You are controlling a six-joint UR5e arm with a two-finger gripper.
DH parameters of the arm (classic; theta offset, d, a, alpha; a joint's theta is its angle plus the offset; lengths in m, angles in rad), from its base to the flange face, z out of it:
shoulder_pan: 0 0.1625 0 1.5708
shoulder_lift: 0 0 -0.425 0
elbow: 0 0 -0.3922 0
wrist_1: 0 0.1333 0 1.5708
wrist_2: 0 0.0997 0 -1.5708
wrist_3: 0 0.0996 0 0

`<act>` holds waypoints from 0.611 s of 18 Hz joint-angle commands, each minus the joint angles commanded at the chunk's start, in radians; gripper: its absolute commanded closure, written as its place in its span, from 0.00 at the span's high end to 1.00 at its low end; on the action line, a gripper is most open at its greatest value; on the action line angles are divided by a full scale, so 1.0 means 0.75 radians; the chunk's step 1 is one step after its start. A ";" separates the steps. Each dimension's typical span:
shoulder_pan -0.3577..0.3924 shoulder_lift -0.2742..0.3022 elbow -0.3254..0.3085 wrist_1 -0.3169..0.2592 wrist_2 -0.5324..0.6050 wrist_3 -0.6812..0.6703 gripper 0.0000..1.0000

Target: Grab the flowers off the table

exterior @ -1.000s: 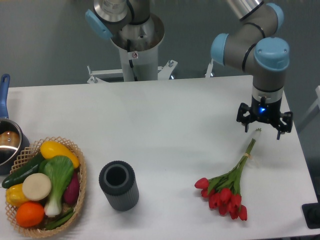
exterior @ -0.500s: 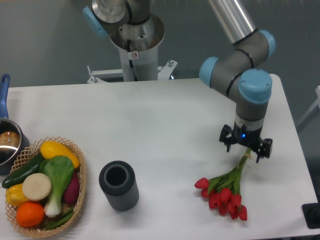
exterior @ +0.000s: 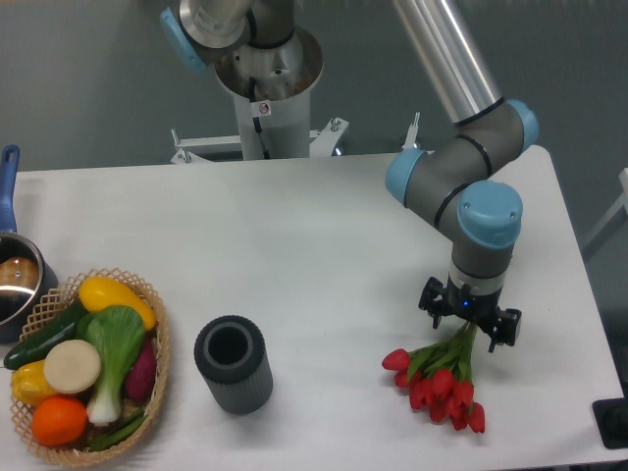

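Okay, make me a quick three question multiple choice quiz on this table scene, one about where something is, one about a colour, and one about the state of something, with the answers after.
1. Where is the gripper?
A. Over the stems of the flowers
B. Above the basket
C. Beside the pot

2. What colour are the flower heads?
A. Yellow
B. Red
C. White

3. How does the dark grey cylinder stand on the table?
A. Lying on its side
B. Upright with its open end up
C. Tipped against the basket

Answers:
1 A, the gripper sits right at the stem end, with the blooms pointing toward the table's front edge.
2 B, every bloom in the bunch is red with green leaves.
3 B, its round hollow opening faces upward, and it stands apart from the wicker basket.
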 joint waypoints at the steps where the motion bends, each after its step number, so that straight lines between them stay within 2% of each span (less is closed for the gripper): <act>1: -0.002 -0.010 0.010 0.002 0.002 -0.002 0.57; 3: -0.008 -0.012 0.025 0.002 0.002 0.002 0.23; 4: -0.008 -0.010 0.025 0.002 -0.002 -0.002 0.00; 7: -0.008 0.006 0.025 0.002 0.004 -0.033 0.00; 11: 0.002 0.071 0.006 -0.004 0.008 -0.057 0.00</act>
